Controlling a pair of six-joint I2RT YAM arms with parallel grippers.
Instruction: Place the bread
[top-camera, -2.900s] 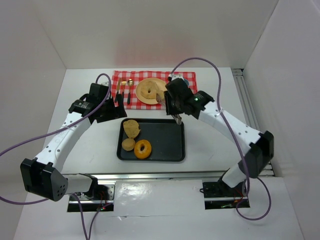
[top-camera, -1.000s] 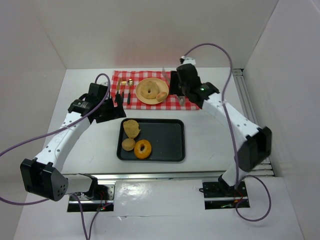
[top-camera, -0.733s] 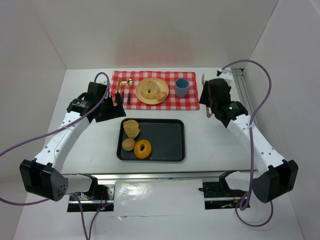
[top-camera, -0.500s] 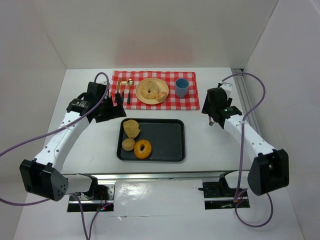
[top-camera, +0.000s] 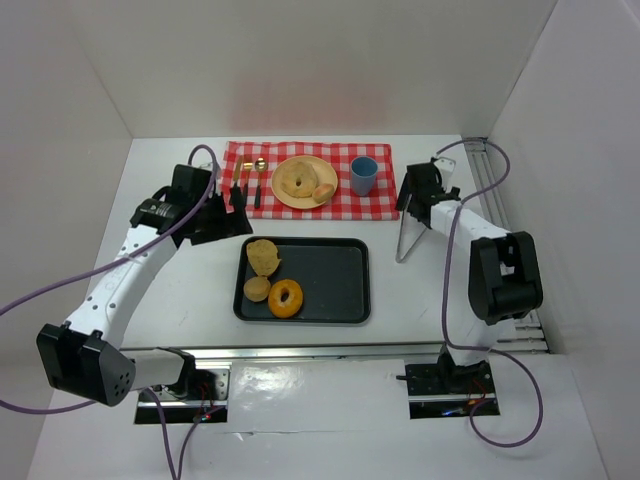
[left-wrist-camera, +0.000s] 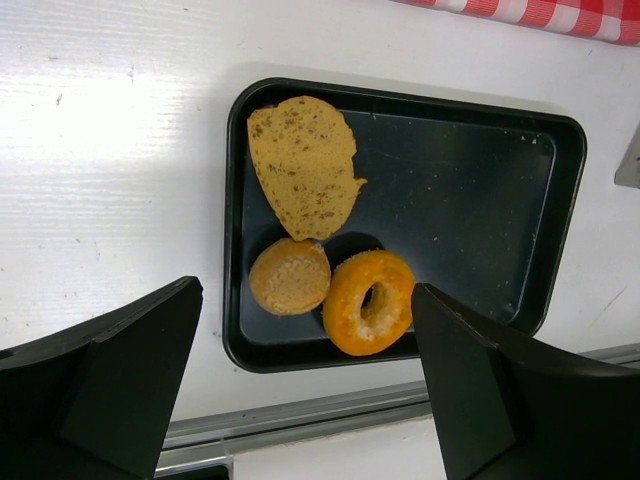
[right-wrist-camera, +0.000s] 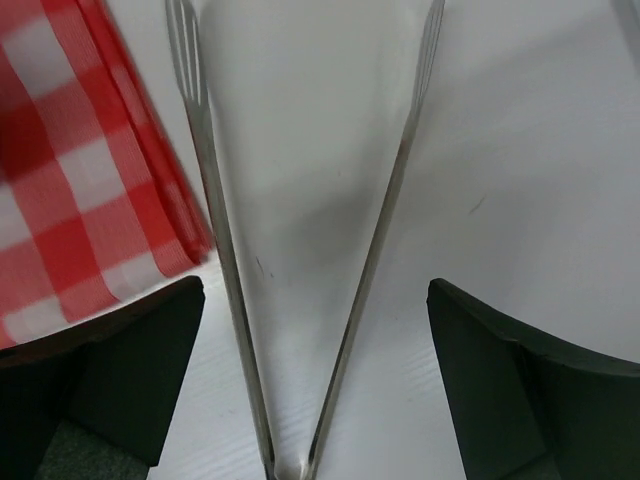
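A small brown bread roll (top-camera: 323, 191) lies on the tan plate (top-camera: 285, 197) beside a ring-shaped bagel (top-camera: 295, 179), on the red checked cloth (top-camera: 377, 205). My right gripper (top-camera: 412, 203) (right-wrist-camera: 315, 390) stands open over the white table right of the cloth. Metal tongs (top-camera: 404, 240) (right-wrist-camera: 385, 215) lie flat between its fingers, and neither finger touches them. My left gripper (top-camera: 230, 210) (left-wrist-camera: 310, 400) hangs open above the black tray's (top-camera: 335, 280) (left-wrist-camera: 480, 200) left part, empty. On the tray are a bread slice (left-wrist-camera: 303, 165), a round bun (left-wrist-camera: 290, 276) and an orange doughnut (left-wrist-camera: 368, 302).
A blue cup (top-camera: 363, 175) stands on the cloth right of the plate. Cutlery (top-camera: 258, 180) lies on the cloth's left part. White walls enclose the table, with a metal rail (top-camera: 490, 190) along the right side.
My right arm swung from the plate to the table's right side, laid the tongs down and opened. The bread roll stays on the plate. The left arm barely moved.
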